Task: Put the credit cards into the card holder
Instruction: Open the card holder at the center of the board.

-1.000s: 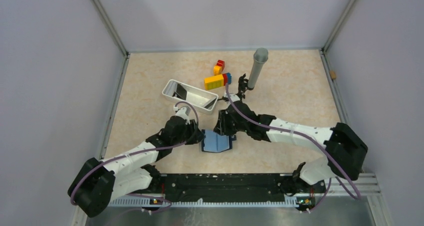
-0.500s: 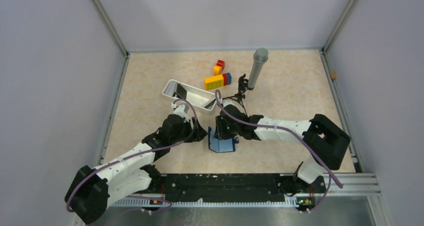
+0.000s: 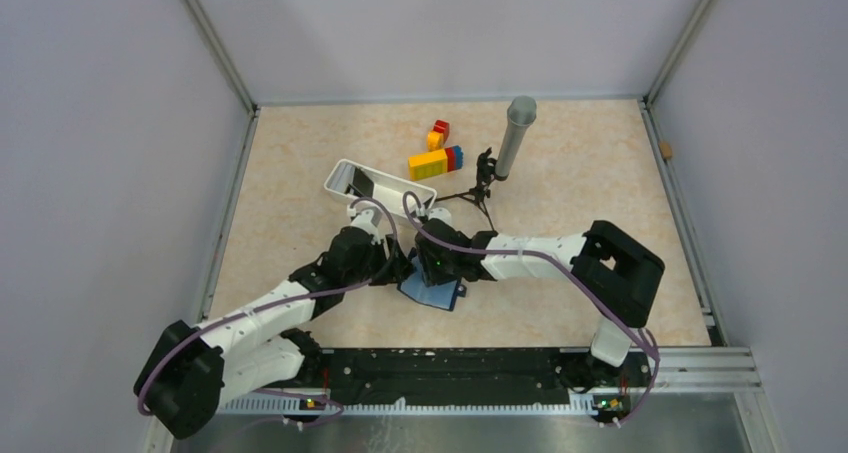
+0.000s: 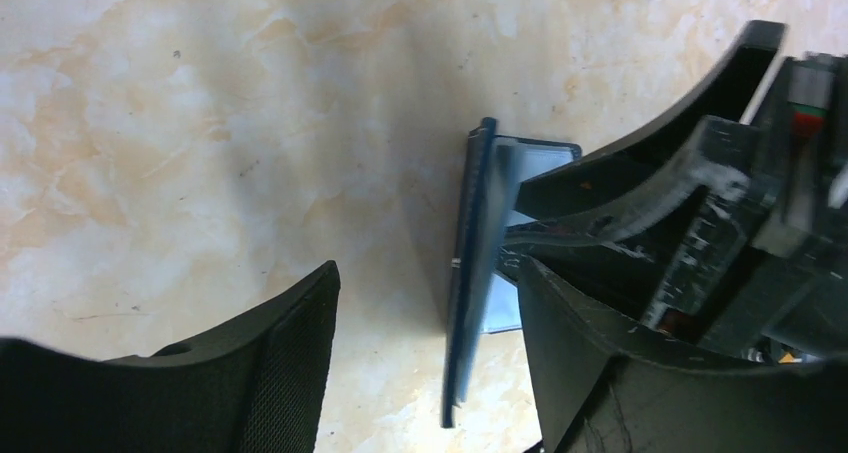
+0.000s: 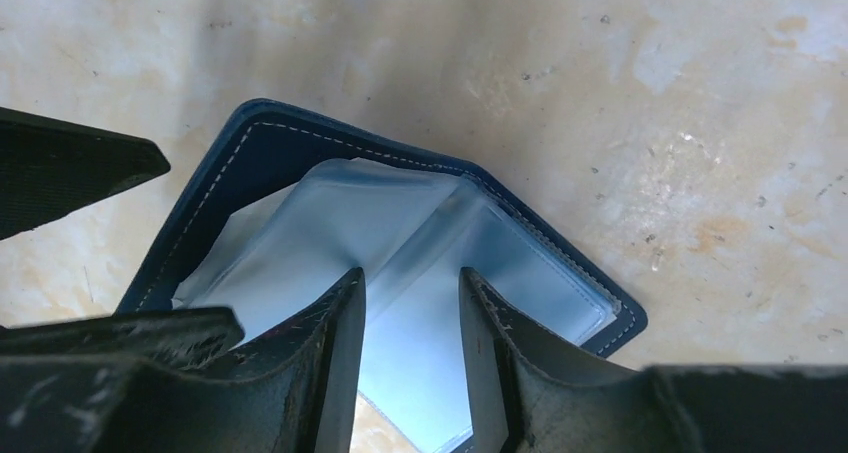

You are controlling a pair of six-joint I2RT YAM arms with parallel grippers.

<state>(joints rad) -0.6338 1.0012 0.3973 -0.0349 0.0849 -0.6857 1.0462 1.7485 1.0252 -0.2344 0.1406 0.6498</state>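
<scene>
Card holder: on table, ctr-front, lying open w/ clear pockets up. In left wrist view one flap stands edge-on. Right gripper sits directly over the pockets, jaws part-way apart, nothing between them. Left gripper straddles the flap, jaws wide, no grip. Cards lie in white tray beyond the holder, nearer the left arm. I judge the left arm should fetch.

Robot lab cell: two arms bolted to a metal rail, table boxed in by plain grey panels on aluminium posts, toy blocks lying around.
</scene>
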